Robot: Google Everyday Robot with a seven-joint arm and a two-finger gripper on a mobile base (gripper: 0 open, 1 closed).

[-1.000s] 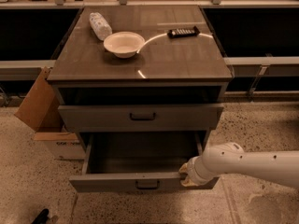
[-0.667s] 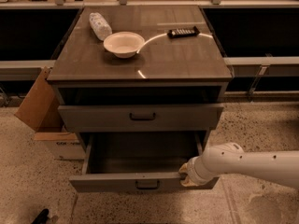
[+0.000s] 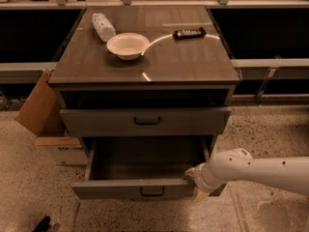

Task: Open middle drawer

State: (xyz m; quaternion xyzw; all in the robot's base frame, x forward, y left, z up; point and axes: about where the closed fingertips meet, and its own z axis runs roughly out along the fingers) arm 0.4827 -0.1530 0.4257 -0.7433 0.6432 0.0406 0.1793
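Middle drawer out, gripper at its right front corner.

I'm seeing the middle drawer (image 3: 130, 188) standing well out from the cabinet, so I'd call the job nearly done. The gripper (image 3: 194, 180) sits at the right end of the front, not on the central handle (image 3: 152, 191). My guess is it's working the edge there, with its jaws wide and still opening. The taller drawer (image 3: 145, 121) above is almost closed. The worktop (image 3: 193, 64) carries a bowl (image 3: 127, 45), a bottle (image 3: 103, 26) lying on its side, and a dark remote-like thing (image 3: 189, 33). A cardboard box (image 3: 41, 112) stands to the left on the speckled floor (image 3: 270, 129).
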